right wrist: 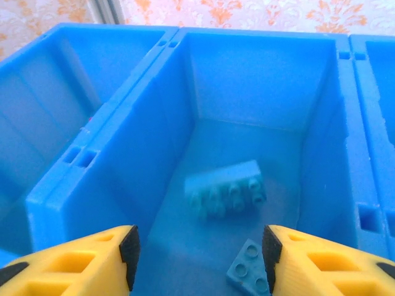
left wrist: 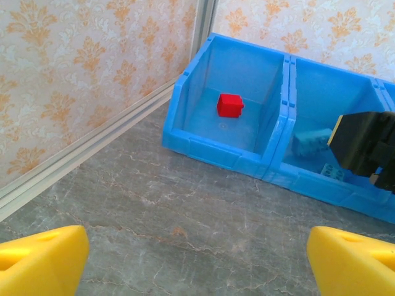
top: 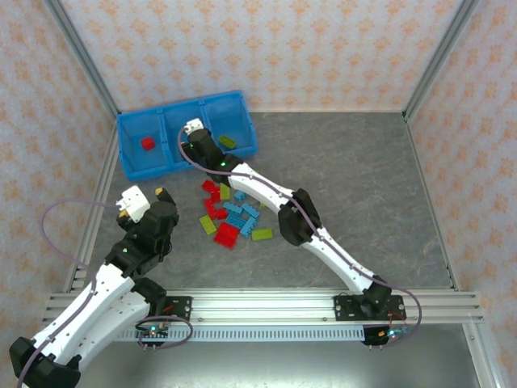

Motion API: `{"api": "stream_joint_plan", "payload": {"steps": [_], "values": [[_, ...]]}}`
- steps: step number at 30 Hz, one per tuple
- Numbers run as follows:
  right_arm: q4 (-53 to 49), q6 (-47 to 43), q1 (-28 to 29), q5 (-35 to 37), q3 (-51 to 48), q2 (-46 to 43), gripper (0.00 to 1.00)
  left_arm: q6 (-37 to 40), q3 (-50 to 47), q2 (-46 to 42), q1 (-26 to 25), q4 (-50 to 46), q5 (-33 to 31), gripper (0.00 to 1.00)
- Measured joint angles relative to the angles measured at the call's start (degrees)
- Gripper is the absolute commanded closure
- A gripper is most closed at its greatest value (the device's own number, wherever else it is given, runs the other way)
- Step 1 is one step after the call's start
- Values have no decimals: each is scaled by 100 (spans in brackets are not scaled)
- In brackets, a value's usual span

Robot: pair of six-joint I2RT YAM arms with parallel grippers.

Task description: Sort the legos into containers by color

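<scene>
The right hand (right wrist: 200,259) hangs over the middle compartment (right wrist: 247,86) of the blue tray (top: 133,166), its fingers apart with nothing between them. Two light-blue legos lie on that compartment's floor: a long brick (right wrist: 225,188) and a small plate (right wrist: 250,268). A red brick (top: 148,144) sits in the left compartment (left wrist: 247,68), and a yellow-green brick (top: 228,141) in the right compartment (top: 242,121). The left hand (left wrist: 197,259) is wide open and empty above the tabletop (left wrist: 185,209), near the tray. A loose pile of legos (top: 230,217) lies between the arms.
</scene>
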Motion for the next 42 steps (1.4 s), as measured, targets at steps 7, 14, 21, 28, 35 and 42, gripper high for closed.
{"api": "stream_joint_plan", "payload": {"steps": [7,14,21,28,35,42], "values": [[-553,549,28,-704,-1961,-1939,34,63,0,223,9,22,66,8],[-850,922,37,-1145,-5136,-5250,27,168,490,1252,81,42,1117,7],[-1320,1357,37,-1182,-7536,-7184,23,-275,1917,3530,109,-70,2079,9],[-1727,1781,37,-927,-8515,-7412,22,-975,3014,5414,411,-11,2885,11],[-1768,1862,37,-754,-8526,-7482,20,-1486,4181,6839,520,-153,3202,15],[-1853,1860,37,-614,-8524,-7482,19,-1742,4328,7361,520,-188,3198,23]]}}
